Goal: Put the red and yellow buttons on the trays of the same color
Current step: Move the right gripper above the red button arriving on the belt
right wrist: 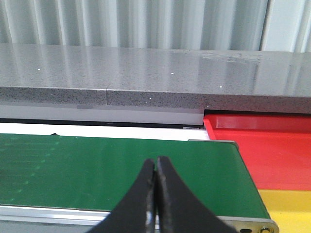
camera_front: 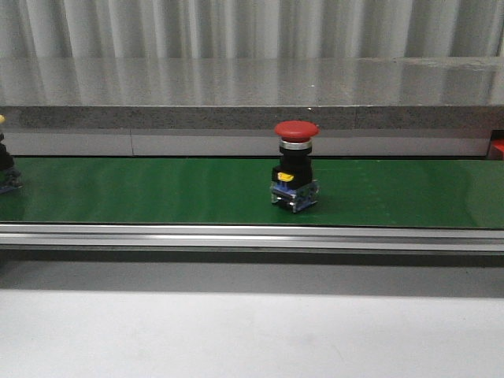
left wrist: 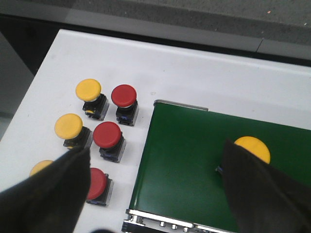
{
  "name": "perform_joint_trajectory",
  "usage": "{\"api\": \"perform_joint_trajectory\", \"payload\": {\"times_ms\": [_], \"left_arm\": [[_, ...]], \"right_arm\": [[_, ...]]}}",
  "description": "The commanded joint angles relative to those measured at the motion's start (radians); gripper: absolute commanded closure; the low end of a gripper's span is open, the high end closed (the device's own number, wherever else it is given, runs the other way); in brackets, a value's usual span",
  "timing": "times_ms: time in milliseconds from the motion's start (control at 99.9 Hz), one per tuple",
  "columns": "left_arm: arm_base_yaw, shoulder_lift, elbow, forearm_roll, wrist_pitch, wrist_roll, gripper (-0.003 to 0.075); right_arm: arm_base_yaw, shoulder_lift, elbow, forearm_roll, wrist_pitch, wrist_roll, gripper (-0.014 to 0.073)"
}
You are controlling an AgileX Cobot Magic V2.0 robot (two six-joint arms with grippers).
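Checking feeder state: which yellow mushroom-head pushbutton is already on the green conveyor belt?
The yellow mushroom-head pushbutton beside the left end effector; it alone stands on the green conveyor belt, the other yellow ones wait on the white table.

On your belt (camera_front: 157,193) one button (camera_front: 296,165) stands upright a little right of centre, and a second button (camera_front: 6,165) sits at the far left edge. Beside the belt's left end, more buttons (left wrist: 108,136) cluster on the counter (left wrist: 204,82). Past its right end lie two trays (right wrist: 272,155).

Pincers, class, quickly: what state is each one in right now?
Left pincer: open, holding nothing, above the belt end.
Right pincer: closed, holding nothing.
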Motion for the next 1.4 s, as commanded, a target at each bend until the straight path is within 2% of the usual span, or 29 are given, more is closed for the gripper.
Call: {"api": "perform_joint_trajectory", "payload": {"times_ms": [0, 230, 421, 521, 621, 761, 1001, 1112, 1242, 1332, 1392], "left_arm": [[0.001, -0.118, 0.07, -0.017, -0.162, -0.018, 0.0281], [0.001, -0.425, 0.317, -0.015, -0.245, -0.018, 0.0502], [0.001, -0.597, 0.425, -0.015, -0.252, -0.018, 0.074], [0.001, -0.631, 0.451, -0.013, -0.252, -0.018, 0.0741], [0.001, -0.633, 0.453, -0.013, -0.25, -0.018, 0.0741], [0.001, -0.633, 0.453, -0.013, -0.251, -0.018, 0.0741], [0.001, -0.633, 0.453, -0.013, -0.251, -0.018, 0.0741], [0.001, -0.633, 0.453, -0.013, -0.251, -0.018, 0.0741], [0.001, -0.633, 0.453, -0.013, -0.251, -0.018, 0.0741], [0.001, -0.633, 0.453, -0.013, -0.251, -0.018, 0.0741], [0.001, -0.633, 0.453, -0.013, -0.251, -0.018, 0.0741]], "right_arm": [[-0.007, -0.019, -0.02, -0.009, -0.081, 0.001, 0.0652], [-0.007, -0.019, -0.02, -0.009, -0.081, 0.001, 0.0652], [-0.006, -0.019, -0.02, -0.009, -0.085, 0.001, 0.0652], [-0.006, -0.019, -0.021, 0.001, -0.125, 0.002, 0.0652], [-0.006, -0.012, -0.047, 0.085, -0.098, 0.032, 0.0652], [-0.006, 0.074, -0.205, 0.168, 0.083, 0.032, 0.0652], [-0.006, 0.39, -0.673, 0.175, 0.649, 0.032, 0.0652], [-0.006, 0.523, -0.816, 0.18, 0.734, 0.032, 0.0652], [-0.006, 0.633, -0.865, 0.184, 0.763, 0.032, 0.0649], [-0.006, 0.694, -0.865, 0.184, 0.792, 0.032, 0.0582], [-0.006, 0.73, -0.865, 0.184, 0.816, 0.021, 0.0459]]}}
